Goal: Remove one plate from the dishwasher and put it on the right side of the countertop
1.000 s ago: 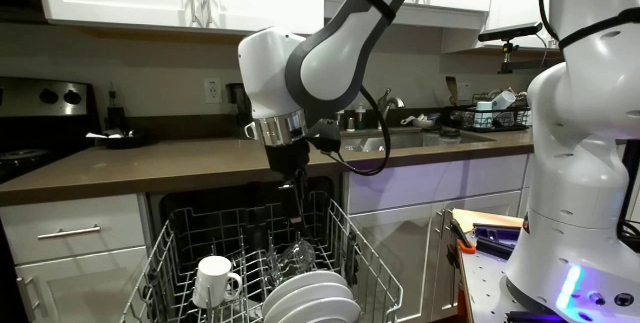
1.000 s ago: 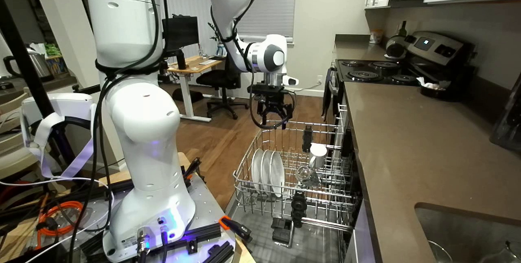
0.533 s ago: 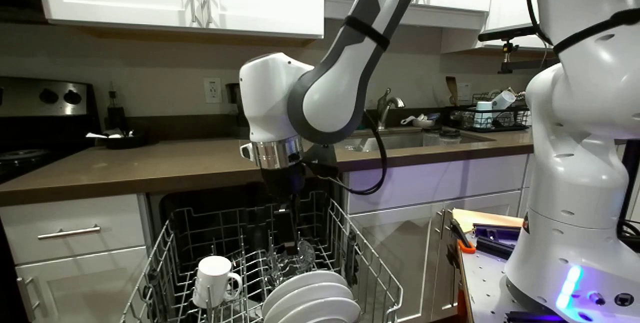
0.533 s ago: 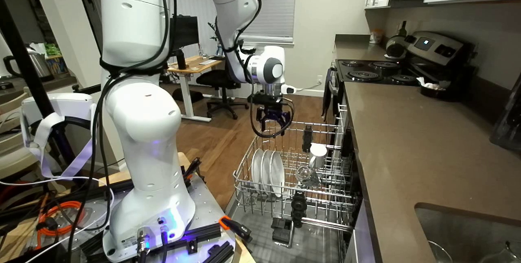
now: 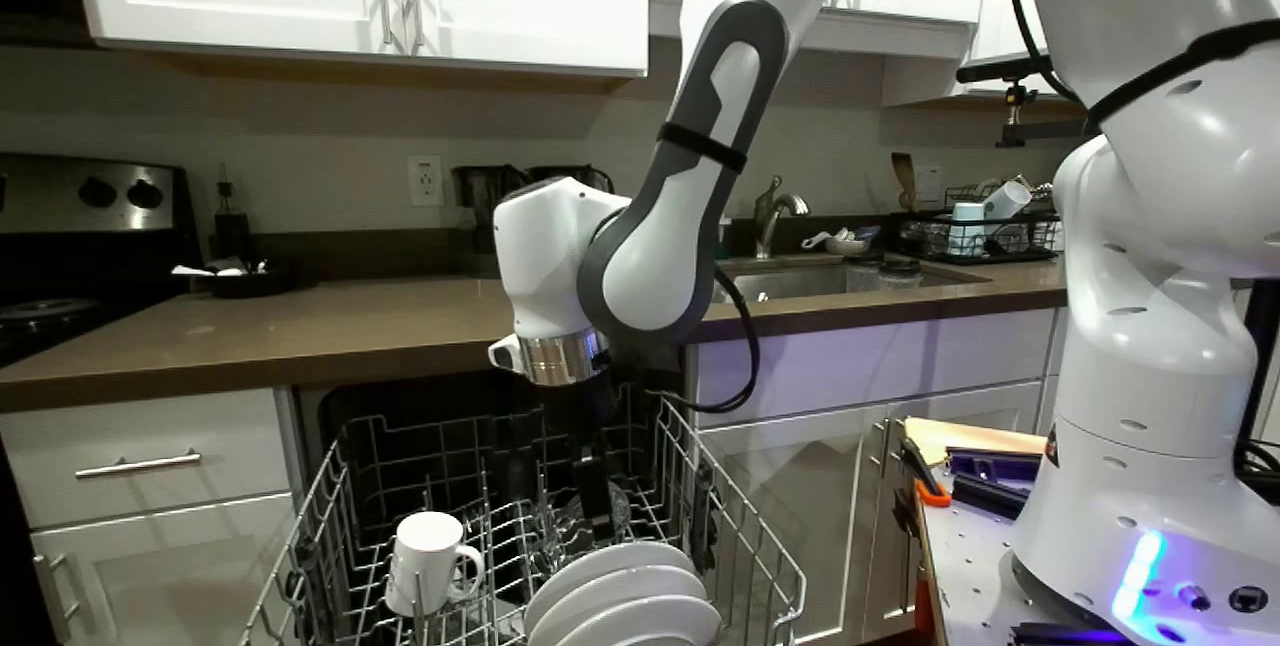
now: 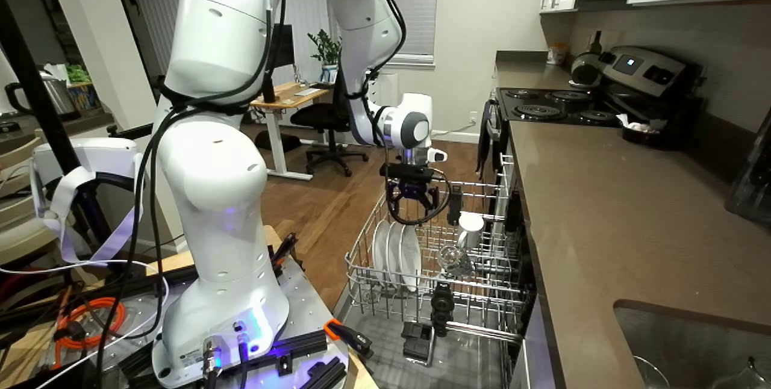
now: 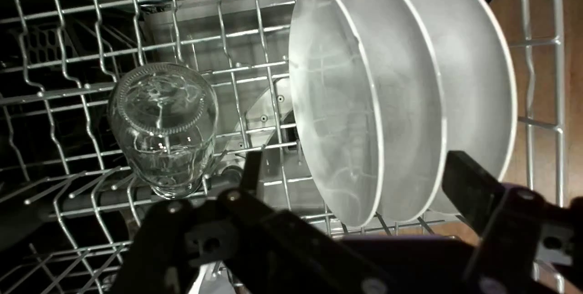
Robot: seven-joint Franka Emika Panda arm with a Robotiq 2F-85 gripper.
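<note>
Three white plates stand on edge in the dishwasher's wire rack (image 5: 737, 493). They show in both exterior views (image 5: 640, 606) (image 6: 396, 255) and, from above, in the wrist view, where the nearest-left plate (image 7: 334, 107) faces the jar. My gripper (image 7: 354, 162) is open and empty. In the wrist view its left finger lies left of the plates and its right finger overlaps the rightmost plate. In both exterior views the gripper (image 5: 597, 516) (image 6: 415, 199) hangs low over the rack, pointing down, close to the plates. The brown-grey countertop (image 5: 370, 321) (image 6: 614, 208) runs above the dishwasher.
A clear glass jar (image 7: 164, 125) stands upside down left of the plates in the wrist view. A white mug (image 5: 425, 561) (image 6: 471, 226) sits in the rack. The rack's side rails surround the gripper. A sink (image 6: 692, 341) is set into the countertop.
The arm has lowered, bringing the gripper down into the rack area. Over the last half second it also shifted slightly right in both exterior views. The plates, mug and jar have not moved.
</note>
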